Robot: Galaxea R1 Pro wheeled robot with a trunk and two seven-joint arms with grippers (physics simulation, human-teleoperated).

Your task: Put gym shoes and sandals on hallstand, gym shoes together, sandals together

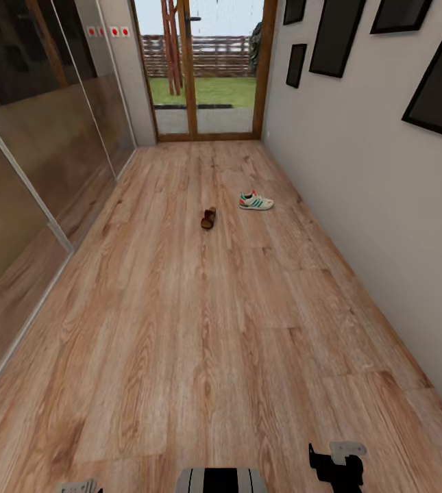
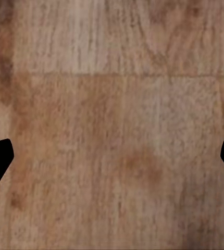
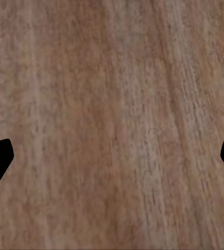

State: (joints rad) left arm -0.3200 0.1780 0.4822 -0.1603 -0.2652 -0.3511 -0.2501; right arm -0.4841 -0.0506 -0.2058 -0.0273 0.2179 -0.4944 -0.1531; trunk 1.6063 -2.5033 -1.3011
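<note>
One gym shoe (image 1: pixel 255 201) and one sandal (image 1: pixel 208 218) lie on the corridor floor (image 1: pixel 179 329), far up the corridor from the robot, closer to the glass door (image 1: pixel 203 68) at its end than to the robot. Both sit well ahead of the grippers, so what matters now is distance straight forward: the base must roll up the corridor before either arm can reach.

The gym shoe lies nearer the right-hand wall (image 1: pixel 371 178), its long axis running across the corridor, roughly side-on to the robot. The sandal lies just left of it and a little nearer the robot, near the floor's midline, its long axis pointing roughly along the corridor with a slight tilt. The two are close but apart. At this range the toe and heel ends are hard to tell, so the sandal's heading is a best guess.

The right gripper (image 1: pixel 337 465) shows at the lower edge of the head view, on the shoe's side, so the right arm looks the likelier one for the gym shoe; the sandal, near the middle, could go to either arm.

In both wrist views the left gripper (image 2: pixel 112 159) and the right one (image 3: pixel 112 159) have their fingers spread wide at the picture's sides, with only bare floor planks between them; neither holds anything.
</note>
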